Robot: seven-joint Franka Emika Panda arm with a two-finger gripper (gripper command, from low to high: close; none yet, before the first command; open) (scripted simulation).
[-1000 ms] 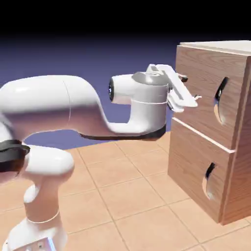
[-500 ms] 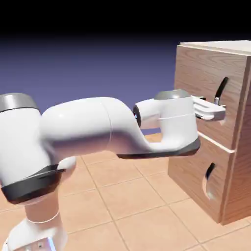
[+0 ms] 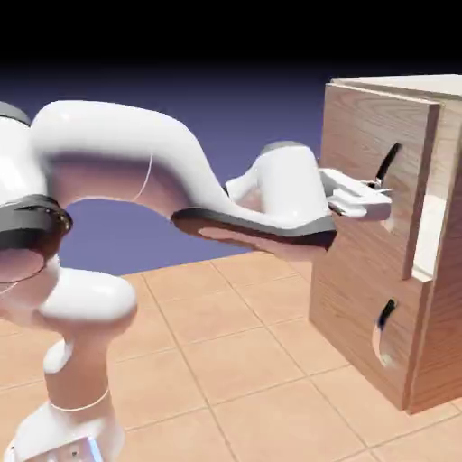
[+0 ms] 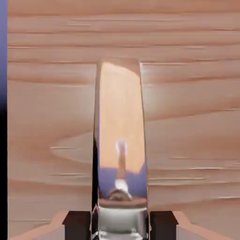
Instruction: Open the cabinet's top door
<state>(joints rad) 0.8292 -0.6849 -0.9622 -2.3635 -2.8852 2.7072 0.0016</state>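
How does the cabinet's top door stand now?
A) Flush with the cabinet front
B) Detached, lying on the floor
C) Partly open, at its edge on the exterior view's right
C: in the exterior view, the top door stands out from the cabinet, with paler wood showing behind that edge.

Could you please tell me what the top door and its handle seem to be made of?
The top door looks like wood, or a wood-look laminate, smooth and lightly satiny, judging by its brown streaked grain. Its handle seems to be polished metal, perhaps chrome, since it mirrors colours and shapes around it; shiny plastic can't be ruled out.
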